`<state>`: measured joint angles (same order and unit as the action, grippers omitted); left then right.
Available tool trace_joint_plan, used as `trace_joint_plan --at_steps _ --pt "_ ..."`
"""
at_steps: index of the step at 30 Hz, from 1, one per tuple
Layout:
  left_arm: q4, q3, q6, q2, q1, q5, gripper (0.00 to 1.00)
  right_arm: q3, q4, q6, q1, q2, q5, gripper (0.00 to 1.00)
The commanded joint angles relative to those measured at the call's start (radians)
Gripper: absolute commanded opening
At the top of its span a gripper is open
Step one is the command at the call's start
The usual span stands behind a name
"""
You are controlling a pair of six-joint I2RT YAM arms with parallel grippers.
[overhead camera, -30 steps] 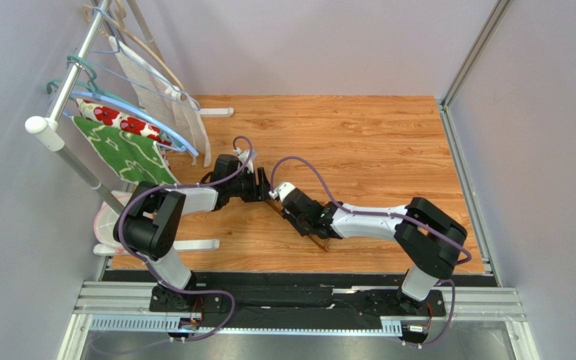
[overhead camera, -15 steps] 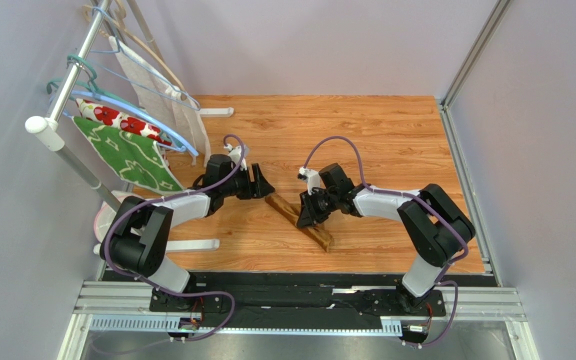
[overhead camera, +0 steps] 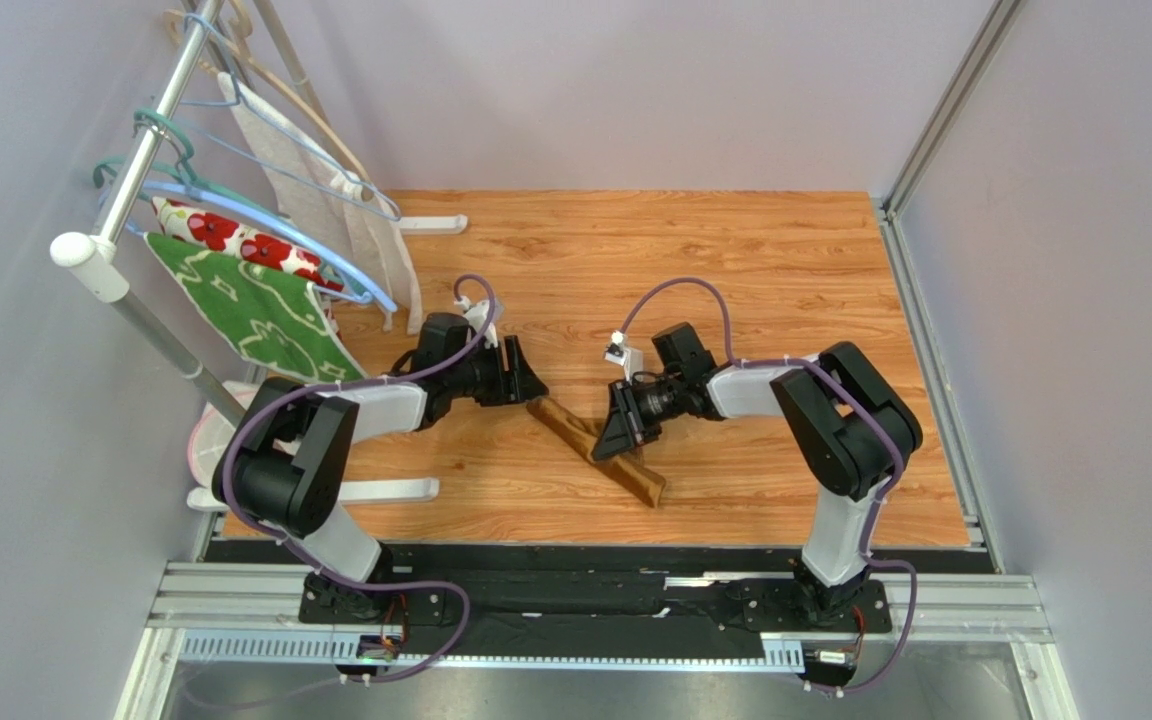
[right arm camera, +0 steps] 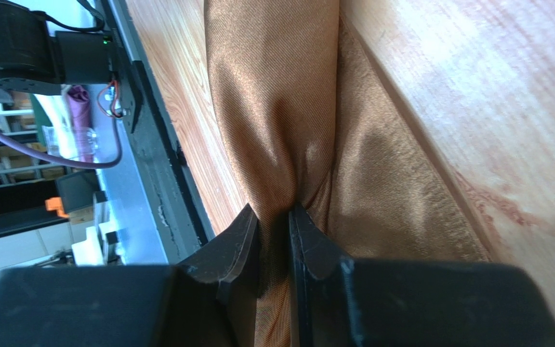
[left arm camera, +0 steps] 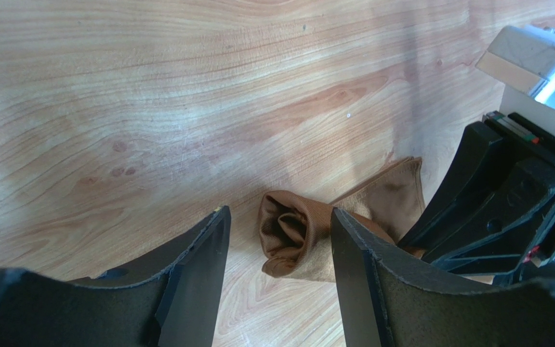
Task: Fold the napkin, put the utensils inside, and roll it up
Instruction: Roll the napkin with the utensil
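The napkin (overhead camera: 567, 428) lies rolled on the tabletop (overhead camera: 717, 270). My right end effector (right arm camera: 273, 213) pinches a fold at its middle, and my left end effector (left arm camera: 279, 215) stands open just off one end. I'd release gently, so nothing unrolls.
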<state>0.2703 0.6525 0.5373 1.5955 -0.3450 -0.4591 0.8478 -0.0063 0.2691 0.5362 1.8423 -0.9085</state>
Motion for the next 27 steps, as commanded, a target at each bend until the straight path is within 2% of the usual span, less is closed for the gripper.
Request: trace_joint_plan --at_steps 1,5,10,13,14,17,18,19,24,27 --pt "0.017 0.042 -0.007 0.020 0.004 -0.041 0.62 0.019 -0.009 0.004 -0.021 0.050 -0.018 0.07" --pt "0.082 0.033 0.033 0.050 0.003 -0.091 0.62 0.028 -0.015 -0.001 -0.022 0.070 -0.013 0.07" --pt "0.141 0.032 0.069 0.095 0.003 -0.145 0.56 0.034 -0.021 -0.001 -0.033 0.089 -0.001 0.07" --pt "0.161 0.032 0.084 0.109 0.003 -0.162 0.37 0.045 -0.038 -0.002 -0.036 0.081 0.017 0.12" --pt "0.161 0.033 0.084 0.110 0.003 -0.159 0.22 0.059 -0.050 -0.004 -0.035 0.077 0.029 0.15" --pt "0.138 0.041 0.070 0.113 0.003 -0.148 0.01 0.091 -0.128 -0.028 -0.035 0.038 0.072 0.40" --pt "0.124 0.047 0.069 0.115 0.003 -0.145 0.00 0.108 -0.150 -0.036 -0.035 0.005 0.088 0.51" --pt "0.116 0.048 0.066 0.119 0.003 -0.144 0.00 0.118 -0.193 -0.050 -0.035 -0.014 0.106 0.54" --pt "0.078 0.068 0.049 0.133 0.003 -0.144 0.00 0.177 -0.310 -0.094 -0.022 -0.146 0.285 0.65" --pt "0.069 0.075 0.046 0.136 0.003 -0.145 0.00 0.206 -0.360 -0.134 0.045 -0.233 0.452 0.66"
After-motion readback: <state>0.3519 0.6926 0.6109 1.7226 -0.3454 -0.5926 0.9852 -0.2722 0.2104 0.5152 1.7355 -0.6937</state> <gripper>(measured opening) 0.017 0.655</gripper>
